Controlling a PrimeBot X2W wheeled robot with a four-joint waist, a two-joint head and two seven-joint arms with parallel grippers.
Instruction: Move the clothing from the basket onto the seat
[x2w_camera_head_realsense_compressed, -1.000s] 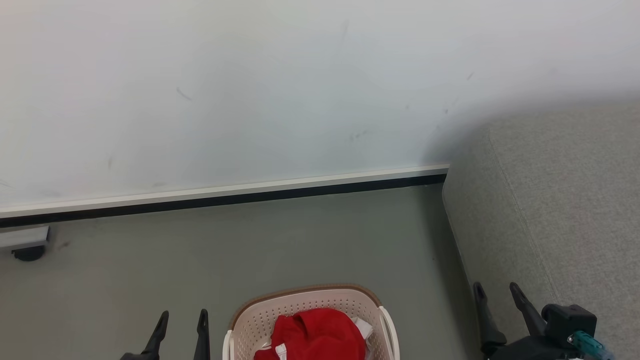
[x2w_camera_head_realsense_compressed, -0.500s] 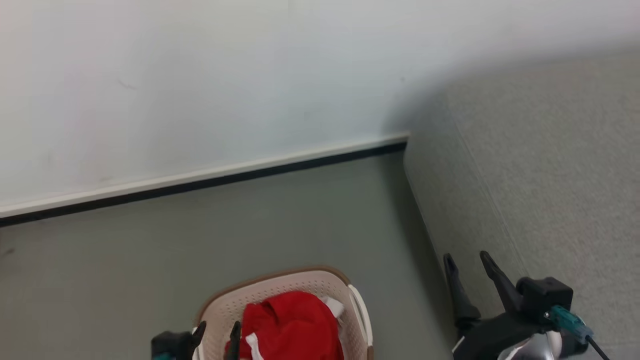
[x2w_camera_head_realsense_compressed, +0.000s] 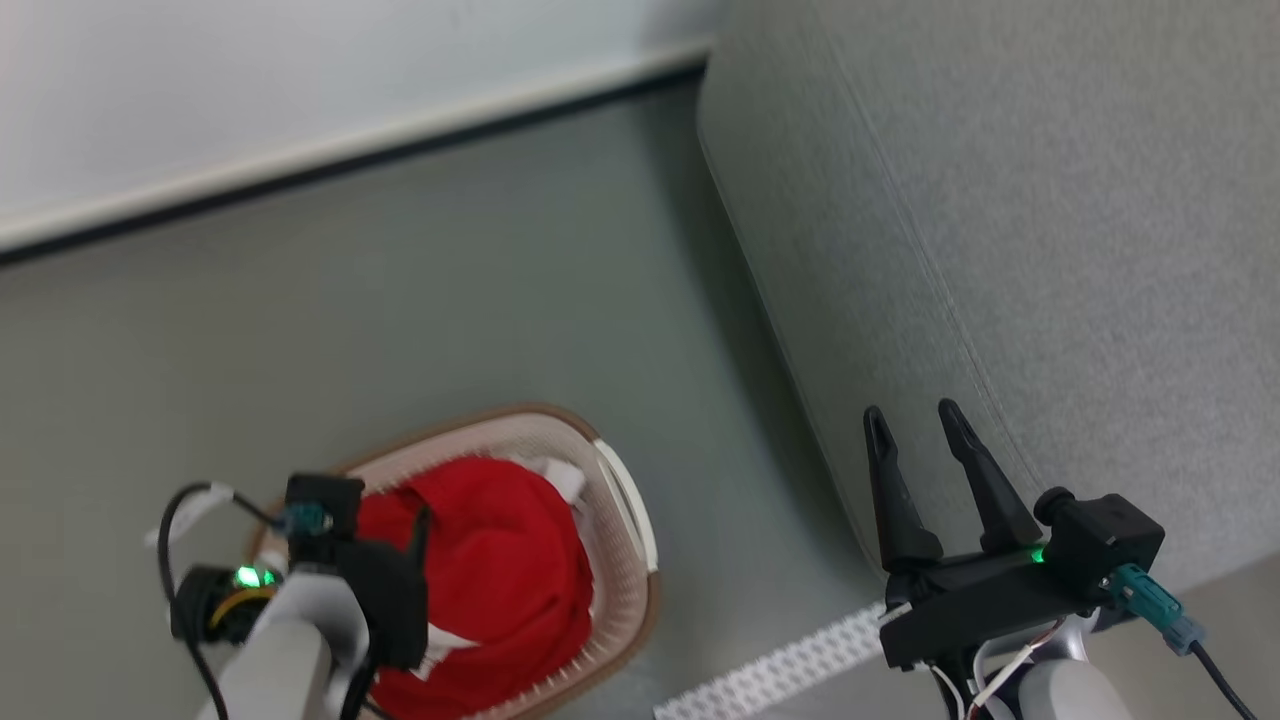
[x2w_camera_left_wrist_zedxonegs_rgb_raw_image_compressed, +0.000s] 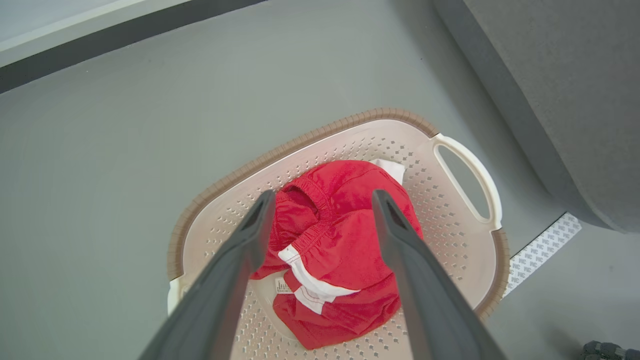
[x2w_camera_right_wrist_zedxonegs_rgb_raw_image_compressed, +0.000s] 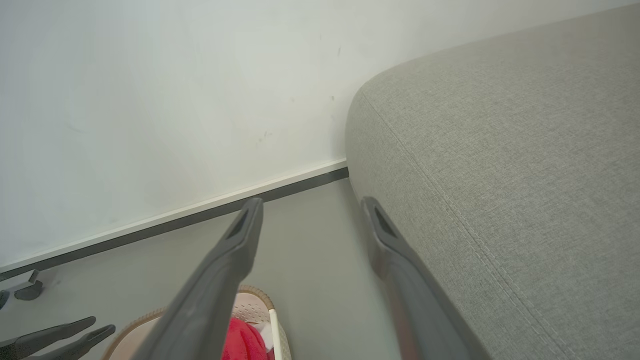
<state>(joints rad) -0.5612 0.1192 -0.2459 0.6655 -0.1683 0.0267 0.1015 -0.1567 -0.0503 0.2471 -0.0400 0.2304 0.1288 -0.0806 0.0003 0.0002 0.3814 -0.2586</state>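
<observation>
Red white-striped clothing (x2w_camera_left_wrist_zedxonegs_rgb_raw_image_compressed: 350, 240) lies heaped in basket (x2w_camera_left_wrist_zedxonegs_rgb_raw_image_compressed: 310, 142) on floor (x2w_camera_left_wrist_zedxonegs_rgb_raw_image_compressed: 125, 125). The seat (x2w_camera_head_realsense_compressed: 1080, 230) is near the basket's right, not touching. The left tool (x2w_camera_left_wrist_zedxonegs_rgb_raw_image_compressed: 322, 200) hangs above the heap, fingers apart, holding nothing. The right tool (x2w_camera_head_realsense_compressed: 912, 415) is at the seat's edge, fingers apart too, holding nothing.

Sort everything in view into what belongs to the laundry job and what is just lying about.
Belongs to the job: red clothing, basket holding it, grey seat, open left claw over the basket, open right claw.

Just lying about: white patterned strip on the floor, skirting board, small grey fitting by the wall.
</observation>
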